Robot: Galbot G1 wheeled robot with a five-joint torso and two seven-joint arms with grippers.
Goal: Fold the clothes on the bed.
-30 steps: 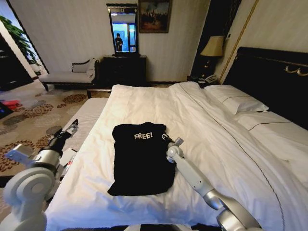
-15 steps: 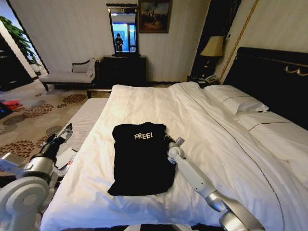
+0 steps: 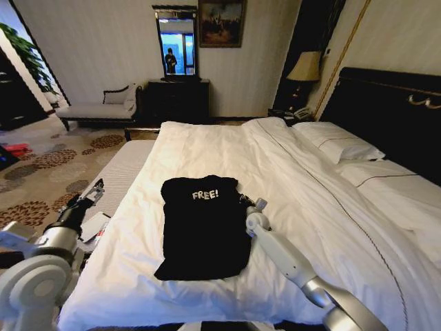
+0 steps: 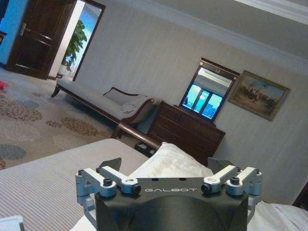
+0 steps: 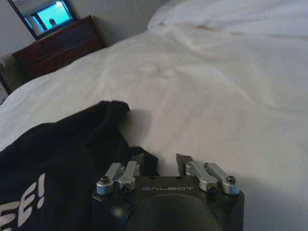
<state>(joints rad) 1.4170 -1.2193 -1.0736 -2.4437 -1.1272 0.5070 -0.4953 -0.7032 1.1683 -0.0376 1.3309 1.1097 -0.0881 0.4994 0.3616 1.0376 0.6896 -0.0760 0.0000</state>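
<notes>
Right gripper at the T-shirt's sleeve edge; left arm idle off the bed's side

Black T-shirt (image 3: 204,225) lies flat on the white duvet of the bed (image 3: 289,179), partly folded into a long panel, "FREE!" lettering up, toward the bed's near left part. Right gripper (image 3: 249,203) sits low on the duvet at the shirt's right edge, beside the sleeve; in the right wrist view its fingers (image 5: 138,160) stand apart, one over the black sleeve fabric (image 5: 72,144), the other over bare sheet, nothing clamped. Left gripper (image 3: 94,189) hangs beyond the bed's left edge above the striped bench, well apart from the shirt, fingers spread wide in the left wrist view
</notes>
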